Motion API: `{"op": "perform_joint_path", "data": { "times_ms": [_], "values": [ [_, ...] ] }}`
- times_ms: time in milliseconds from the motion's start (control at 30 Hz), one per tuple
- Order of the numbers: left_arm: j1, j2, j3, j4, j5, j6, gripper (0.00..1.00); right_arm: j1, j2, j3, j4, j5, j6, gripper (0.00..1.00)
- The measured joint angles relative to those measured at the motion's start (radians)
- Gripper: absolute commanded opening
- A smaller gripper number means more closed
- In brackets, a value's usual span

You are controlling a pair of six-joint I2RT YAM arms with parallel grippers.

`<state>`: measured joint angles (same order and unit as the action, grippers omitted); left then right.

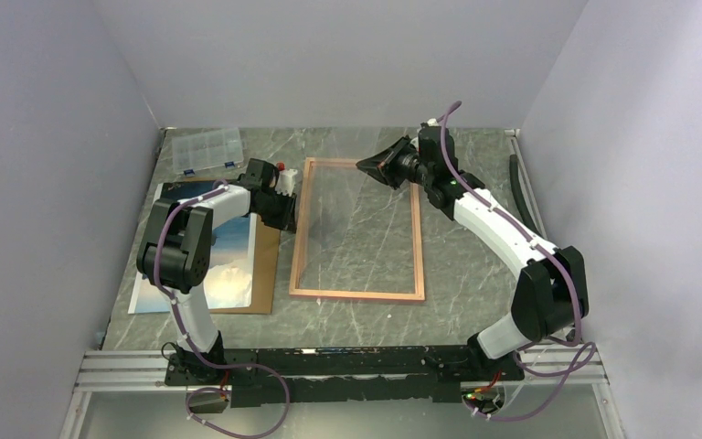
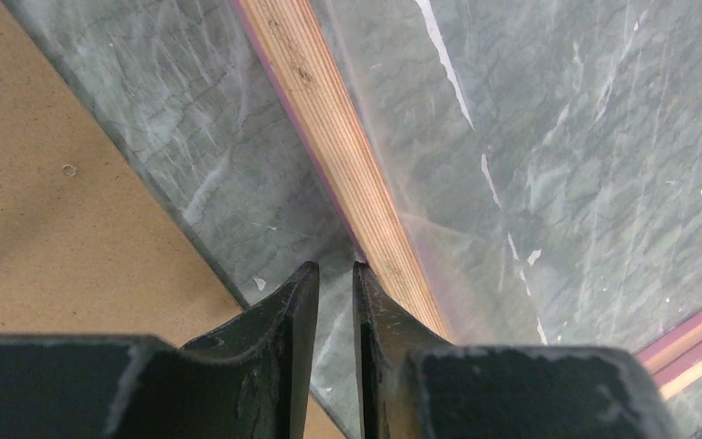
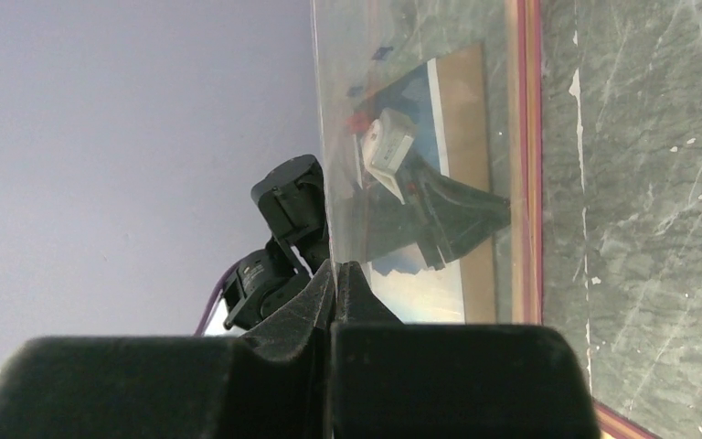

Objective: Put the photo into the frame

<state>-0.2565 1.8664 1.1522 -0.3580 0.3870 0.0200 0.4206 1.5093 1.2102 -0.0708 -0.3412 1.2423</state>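
The frame (image 1: 300, 229) lies flat mid-table, tan wood side up with a pink edge; its left rail (image 2: 338, 146) runs diagonally in the left wrist view. A clear pane (image 1: 366, 197) stands tilted over it, right edge raised. My right gripper (image 1: 366, 165) is shut on that edge (image 3: 334, 265). Through the pane (image 3: 402, 91) I see the left arm and the photo (image 3: 420, 283). The photo (image 1: 233, 265) lies picture up on the brown backing board (image 1: 265, 265) at left. My left gripper (image 1: 288, 208) rests low, jaws narrowly open (image 2: 335, 267), only table between them, right finger against the rail.
A clear compartment box (image 1: 206, 149) sits at the far left corner. A black hose (image 1: 516, 183) runs along the right wall. Grey walls close in on three sides. The backing board (image 2: 46, 183) lies close beside the left gripper.
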Motion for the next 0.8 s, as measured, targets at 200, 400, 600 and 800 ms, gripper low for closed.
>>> {"op": "perform_joint_path", "data": {
  "times_ms": [200, 400, 600, 800],
  "values": [
    [0.000, 0.000, 0.000, 0.000, 0.000, -0.002, 0.26, 0.000, 0.000, 0.007, -0.010, 0.000, 0.000, 0.00],
    [0.000, -0.002, -0.003, 0.002, 0.001, -0.003, 0.26, -0.001, -0.005, 0.009, -0.018, 0.000, -0.001, 0.00],
    [0.000, -0.002, -0.004, 0.002, 0.001, -0.003, 0.26, -0.001, -0.015, 0.023, -0.047, -0.005, -0.008, 0.00],
    [0.000, -0.003, -0.004, 0.002, 0.001, -0.005, 0.26, -0.005, -0.055, 0.025, -0.069, -0.009, -0.044, 0.00]
  ]
}}
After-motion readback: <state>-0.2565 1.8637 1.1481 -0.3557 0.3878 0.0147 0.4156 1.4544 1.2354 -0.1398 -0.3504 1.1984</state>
